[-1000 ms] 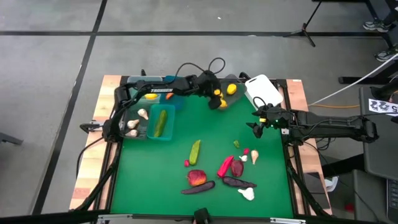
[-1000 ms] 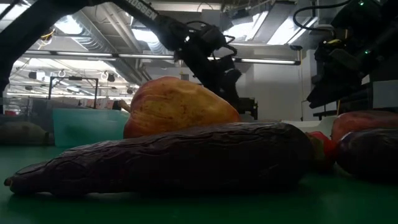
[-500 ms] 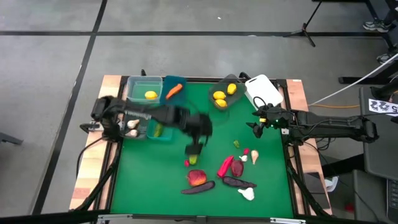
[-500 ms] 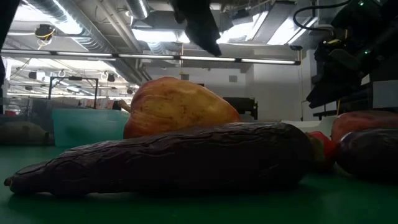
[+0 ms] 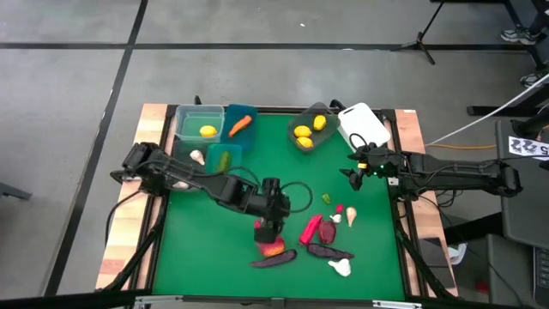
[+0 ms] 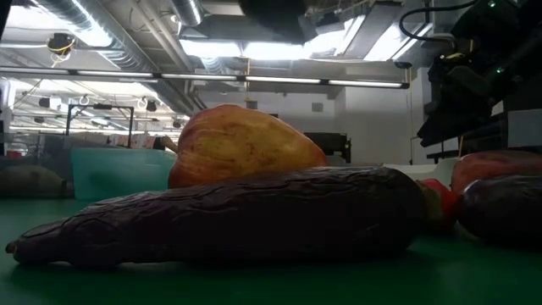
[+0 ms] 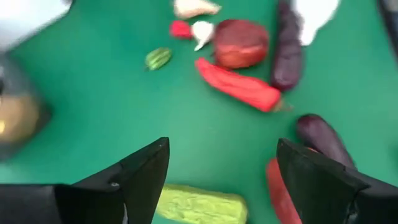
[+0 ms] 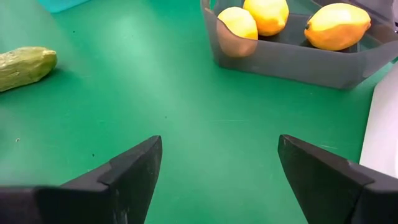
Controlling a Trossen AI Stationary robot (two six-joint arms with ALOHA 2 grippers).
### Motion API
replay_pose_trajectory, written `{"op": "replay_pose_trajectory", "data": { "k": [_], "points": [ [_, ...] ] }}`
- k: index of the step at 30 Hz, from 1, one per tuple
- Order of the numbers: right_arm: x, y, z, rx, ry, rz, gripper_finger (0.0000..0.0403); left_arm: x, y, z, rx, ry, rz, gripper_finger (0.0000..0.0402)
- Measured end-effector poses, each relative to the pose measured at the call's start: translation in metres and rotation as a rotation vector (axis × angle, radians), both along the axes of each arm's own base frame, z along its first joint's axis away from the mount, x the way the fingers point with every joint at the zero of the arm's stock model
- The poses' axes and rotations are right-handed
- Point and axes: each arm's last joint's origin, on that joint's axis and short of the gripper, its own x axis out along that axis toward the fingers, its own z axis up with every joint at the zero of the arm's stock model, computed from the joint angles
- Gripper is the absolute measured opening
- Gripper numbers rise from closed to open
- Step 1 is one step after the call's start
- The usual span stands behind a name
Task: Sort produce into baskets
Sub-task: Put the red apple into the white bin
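Left claw (image 7: 221,180) hangs released above a ridged green cucumber (image 7: 200,206). Right claw (image 8: 217,174) is released too, over smooth green worktop (image 8: 155,93). Glossy lemons (image 8: 268,14) fill the grey translucent tub (image 8: 292,65).

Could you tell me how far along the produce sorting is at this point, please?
Partly done. Three lemons sit in the grey tub, a carrot in the blue tub and a cucumber in the teal one. The open left gripper hangs empty over a loose cucumber. The right gripper waits, open. An apple, pepper, eggplants and garlic remain.
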Motion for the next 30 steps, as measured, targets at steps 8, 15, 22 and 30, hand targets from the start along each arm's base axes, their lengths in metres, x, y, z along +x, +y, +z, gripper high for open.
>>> {"op": "replay_pose_trajectory", "data": {
  "k": [8, 15, 22, 30],
  "points": [
    [0.0, 0.0, 0.0, 0.0, -0.001, 0.001, 0.0319, 0.009, 0.0, -0.024, -0.099, 0.085, 0.063, 0.0309],
    [0.0, 0.0, 0.0, 0.005, -0.001, 0.007, 0.0319, 0.007, -0.008, -0.029, -0.257, 0.143, 0.132, 0.0349],
    [0.0, 0.0, 0.0, 0.005, -0.001, 0.007, 0.0319, 0.0, -0.029, -0.03, -0.341, 0.169, 0.174, 0.0358],
    [0.0, 0.0, 0.0, 0.005, 0.0, 0.008, 0.0319, 0.005, -0.052, -0.05, -0.318, 0.215, 0.19, 0.0357]
  ]
}}
